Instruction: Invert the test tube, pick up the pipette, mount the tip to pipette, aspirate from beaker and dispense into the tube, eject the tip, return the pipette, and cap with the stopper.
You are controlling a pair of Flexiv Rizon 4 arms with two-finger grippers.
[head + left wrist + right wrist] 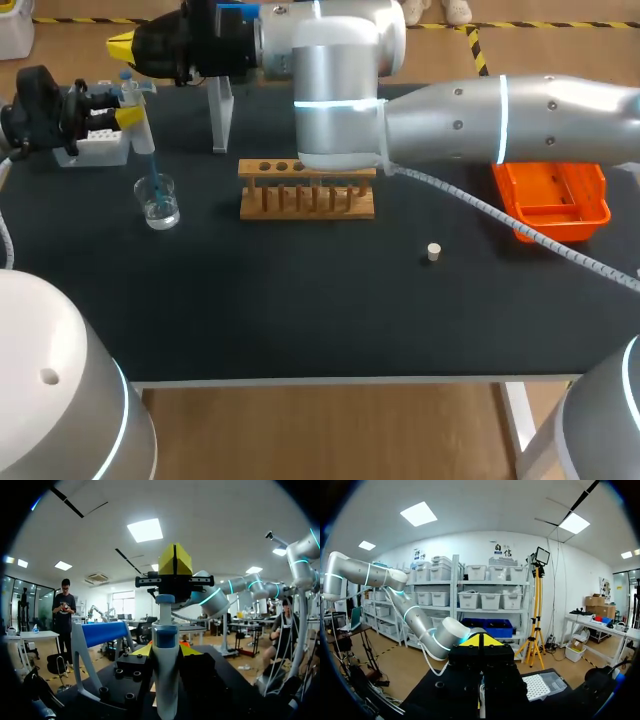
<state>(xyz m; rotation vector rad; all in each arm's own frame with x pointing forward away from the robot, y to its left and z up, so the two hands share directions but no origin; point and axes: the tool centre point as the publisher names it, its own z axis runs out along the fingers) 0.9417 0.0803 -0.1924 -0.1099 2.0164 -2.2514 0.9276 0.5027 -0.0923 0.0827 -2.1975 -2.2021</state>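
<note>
Slanting into the clear beaker is a white, blue-tipped pipette.

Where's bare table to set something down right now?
The wide front strip of table, from rack to near edge, holds only the stopper. A smaller gap between rack and bin lies under the right arm. Crowded back left: beaker, tip box, stand, left gripper holding pipette, right gripper.

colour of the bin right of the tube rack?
The bin is plain orange, no pattern. Shows best in the head view.
</note>
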